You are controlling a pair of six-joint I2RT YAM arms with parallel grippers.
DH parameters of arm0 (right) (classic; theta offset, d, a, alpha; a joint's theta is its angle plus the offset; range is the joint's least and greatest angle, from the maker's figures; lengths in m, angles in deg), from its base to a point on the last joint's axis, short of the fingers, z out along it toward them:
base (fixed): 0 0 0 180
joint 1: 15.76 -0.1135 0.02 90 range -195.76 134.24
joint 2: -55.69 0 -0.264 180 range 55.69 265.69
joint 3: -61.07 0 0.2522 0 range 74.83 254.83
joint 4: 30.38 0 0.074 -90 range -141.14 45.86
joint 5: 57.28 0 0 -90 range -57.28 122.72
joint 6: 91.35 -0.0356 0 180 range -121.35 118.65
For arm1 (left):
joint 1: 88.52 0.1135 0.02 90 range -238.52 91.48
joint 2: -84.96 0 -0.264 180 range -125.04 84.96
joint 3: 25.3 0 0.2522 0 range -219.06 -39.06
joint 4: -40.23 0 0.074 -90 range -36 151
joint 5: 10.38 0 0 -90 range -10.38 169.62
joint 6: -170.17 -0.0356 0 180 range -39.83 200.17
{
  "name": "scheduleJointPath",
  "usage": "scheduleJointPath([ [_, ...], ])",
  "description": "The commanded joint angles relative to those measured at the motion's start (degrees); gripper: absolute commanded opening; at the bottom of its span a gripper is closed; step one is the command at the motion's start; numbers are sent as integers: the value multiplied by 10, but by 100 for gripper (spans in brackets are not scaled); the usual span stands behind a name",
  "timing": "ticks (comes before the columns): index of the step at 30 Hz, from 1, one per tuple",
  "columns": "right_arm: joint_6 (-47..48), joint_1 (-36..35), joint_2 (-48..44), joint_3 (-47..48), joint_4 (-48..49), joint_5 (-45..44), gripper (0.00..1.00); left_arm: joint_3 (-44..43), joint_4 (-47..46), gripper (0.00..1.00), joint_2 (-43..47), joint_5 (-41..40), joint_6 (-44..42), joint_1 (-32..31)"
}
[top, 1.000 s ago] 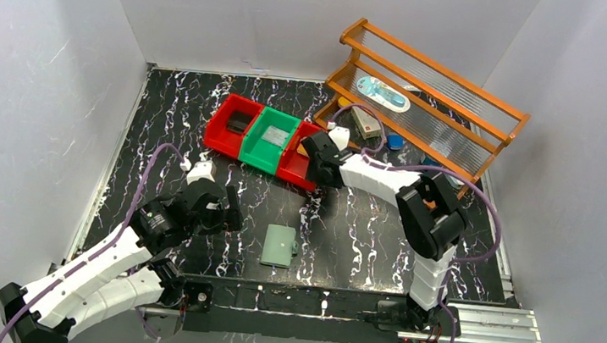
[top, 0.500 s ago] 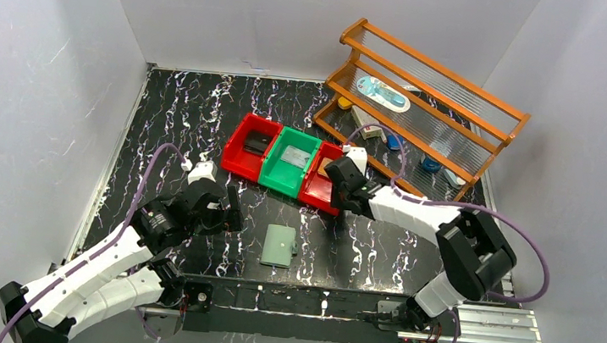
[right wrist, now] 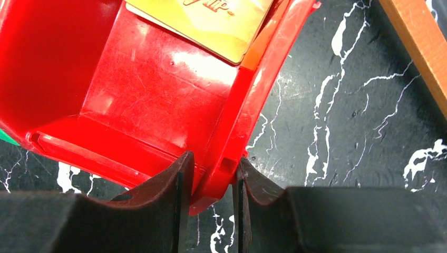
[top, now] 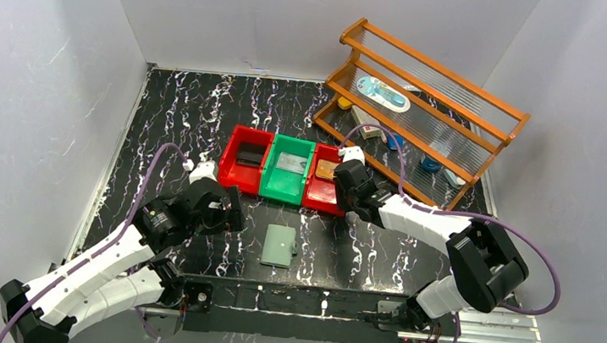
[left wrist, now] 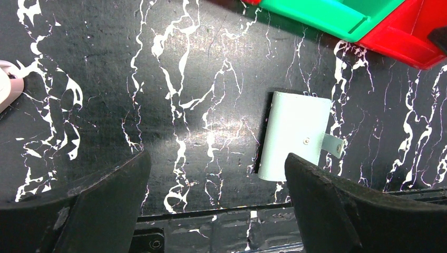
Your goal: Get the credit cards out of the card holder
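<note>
Nearest the arm bases, the card holder [top: 279, 245] is lying shut and flat on the black marbled bench [top: 196, 109], its snap tab pointing right. Just left of it, the left gripper [left wrist: 215, 158] is poised over bare bench, its jaws standing wide with nothing between them.

Farther back, three bins are sitting in a touching row, each holding one of the credit cards. The left red bin [top: 239, 182] is carrying a dark card [top: 249, 159], the green bin [top: 281, 193] a silvery grey card [top: 290, 162], and the right red bin [right wrist: 132, 79] a tan-gold card [right wrist: 211, 21].

The right gripper [right wrist: 215, 158] is pinching that bin's side wall, jaws narrow, one inside and one outside. Behind, a wooden rack [top: 443, 109] is standing at the far right.
</note>
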Motion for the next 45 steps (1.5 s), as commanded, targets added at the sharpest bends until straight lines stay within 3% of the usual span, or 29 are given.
scheduleJointPath([
  [1,88,8,-13,0,30,27,36,-7,2,98,1,-3,-2,-2],
  [8,119,27,3,16,32,37,38,-6,1,98,-4,-2,-4,-2],
  [13,111,30,15,48,1,25,54,-3,-5,98,-7,2,-4,-2],
  [20,27,30,-51,85,-62,35,77,4,-23,98,-13,11,1,-2],
  [25,-83,25,-117,81,-100,84,82,3,-3,98,0,-60,6,-2],
  [30,-264,-56,-171,4,-31,105,83,-3,8,98,13,-105,11,-2],
  [33,-376,-147,-152,2,-44,20,83,1,4,98,13,-109,11,-2],
  [36,-419,-241,-96,34,-66,-42,83,3,7,98,11,-110,11,-2],
  [40,-467,-306,-11,97,-134,-103,83,3,6,98,15,-110,11,-2],
  [45,-538,-314,69,156,-262,-133,75,4,7,98,30,-110,9,-2],
])
